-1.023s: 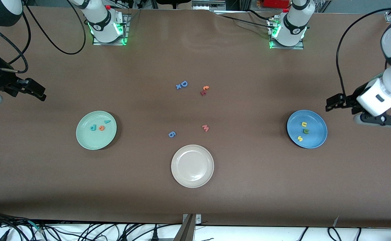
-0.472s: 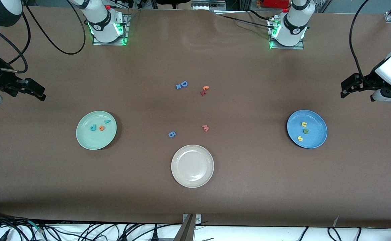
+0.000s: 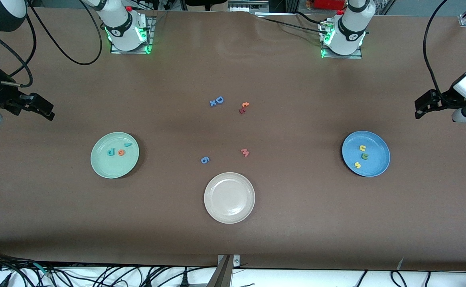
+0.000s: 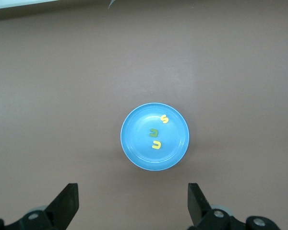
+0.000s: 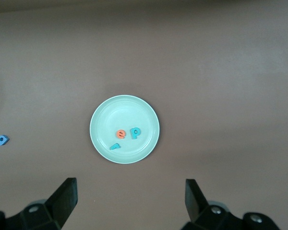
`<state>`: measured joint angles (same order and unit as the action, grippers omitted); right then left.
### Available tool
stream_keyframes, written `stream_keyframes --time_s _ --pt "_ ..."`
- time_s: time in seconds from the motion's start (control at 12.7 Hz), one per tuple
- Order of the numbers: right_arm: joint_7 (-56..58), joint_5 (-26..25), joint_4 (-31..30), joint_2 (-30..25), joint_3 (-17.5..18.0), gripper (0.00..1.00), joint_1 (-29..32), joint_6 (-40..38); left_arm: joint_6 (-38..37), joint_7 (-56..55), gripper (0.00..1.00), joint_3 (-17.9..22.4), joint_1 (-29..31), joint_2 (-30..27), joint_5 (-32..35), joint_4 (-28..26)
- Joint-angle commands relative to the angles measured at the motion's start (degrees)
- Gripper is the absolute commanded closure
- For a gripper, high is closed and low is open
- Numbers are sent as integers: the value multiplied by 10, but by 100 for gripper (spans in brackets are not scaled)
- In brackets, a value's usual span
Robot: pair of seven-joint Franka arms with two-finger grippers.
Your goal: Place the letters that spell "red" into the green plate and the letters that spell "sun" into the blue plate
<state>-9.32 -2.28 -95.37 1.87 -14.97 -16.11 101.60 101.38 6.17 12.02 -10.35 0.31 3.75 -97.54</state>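
The green plate [image 3: 109,165] holds the teal "d" [image 3: 111,152], orange "e" [image 3: 121,151] and teal "r" [image 3: 127,145]. The blue plate [image 3: 376,159] holds the yellow "u" [image 3: 362,148], green "n" [image 3: 364,156] and yellow "s" [image 3: 358,164]. My left gripper [image 3: 417,109] hangs open and empty over bare table at the left arm's end, apart from the blue plate [image 4: 134,139]. My right gripper [image 3: 50,112] waits open and empty over bare table at the right arm's end, apart from the green plate [image 5: 120,112]. Both wrist views show wide-spread jaws, left gripper [image 4: 133,191] and right gripper [image 5: 129,187].
A cream-white plate [image 3: 229,197] lies mid-table, nearest the front camera. Loose letters lie between the plates: a blue "D" with an "x" [image 3: 217,101], a dark red and orange pair [image 3: 243,107], a pink "w" [image 3: 245,152], a blue "g" [image 3: 204,160].
My left gripper has drawn away from the blue plate toward the left arm's end of the table. The right arm and all letters have stayed put.
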Motion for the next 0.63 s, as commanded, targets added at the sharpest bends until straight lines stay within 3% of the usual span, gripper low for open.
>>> stream_keyframes --time_s 0.0,0.55 --pt "6 2 11 3 0 1 3 -10 7 10 0 -8 8 -7 -14 -6" --pt "6 2 11 3 0 1 3 -10 -15 10 0 -9 3 -8 -25 -3"
